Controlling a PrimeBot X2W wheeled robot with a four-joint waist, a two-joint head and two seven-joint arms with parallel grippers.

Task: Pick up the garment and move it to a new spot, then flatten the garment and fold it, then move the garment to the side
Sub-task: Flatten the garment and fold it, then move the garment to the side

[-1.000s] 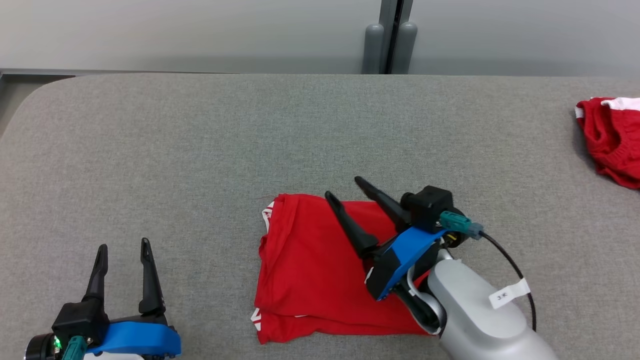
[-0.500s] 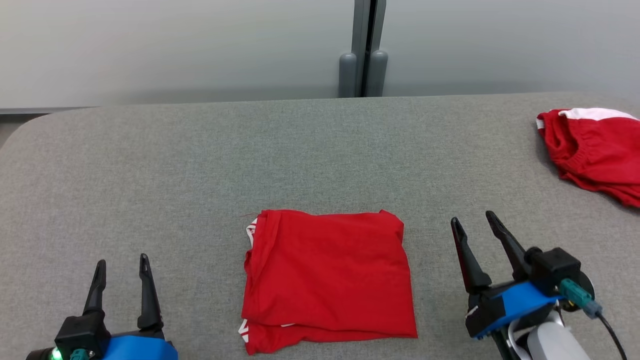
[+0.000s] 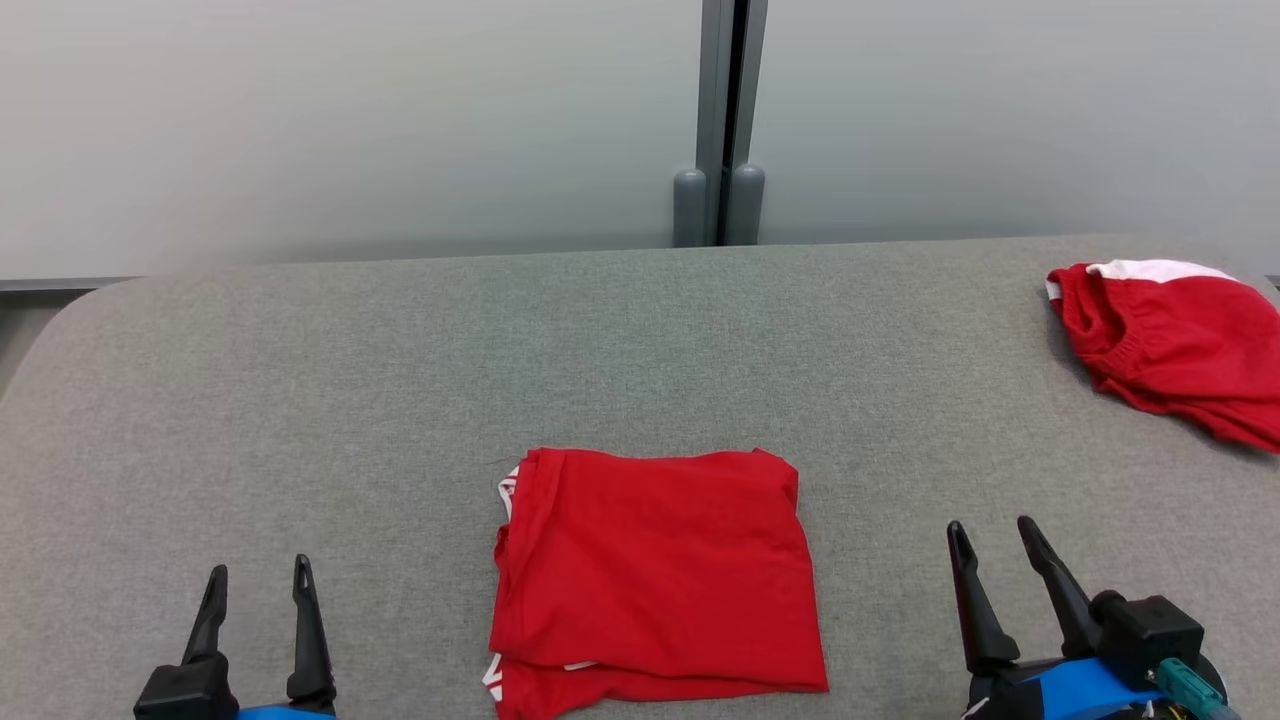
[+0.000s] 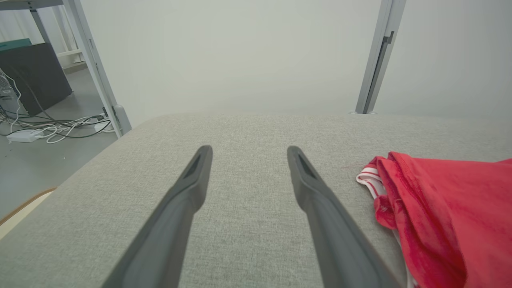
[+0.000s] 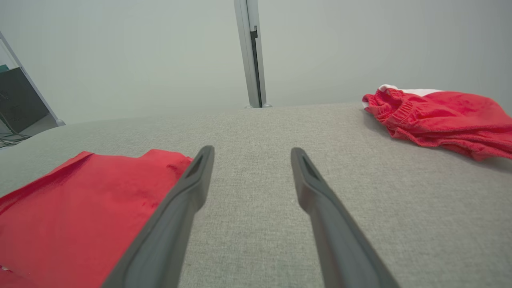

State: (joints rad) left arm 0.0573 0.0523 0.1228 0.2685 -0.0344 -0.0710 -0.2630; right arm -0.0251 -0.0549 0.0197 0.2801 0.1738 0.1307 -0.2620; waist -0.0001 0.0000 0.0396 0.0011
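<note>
A red garment [image 3: 655, 570] with white trim lies folded into a flat square near the front middle of the grey table [image 3: 400, 380]. Its left edge shows in the left wrist view [image 4: 444, 216], its right part in the right wrist view [image 5: 80, 212]. My left gripper [image 3: 259, 571] stands open at the lower left, well clear of the garment. At the lower right my right gripper [image 3: 991, 528] is open too, a short way right of the garment, with nothing between its fingers.
A second red garment with a white band [image 3: 1170, 335] lies crumpled at the table's far right [image 5: 440, 116]. A grey post [image 3: 720, 120] stands behind the table against a pale wall. Cables and a dark box [image 4: 32, 76] lie on the floor to the left.
My right gripper has drawn back off the folded garment to the lower right. The camera has tilted, so the whole scene sits lower in the picture.
</note>
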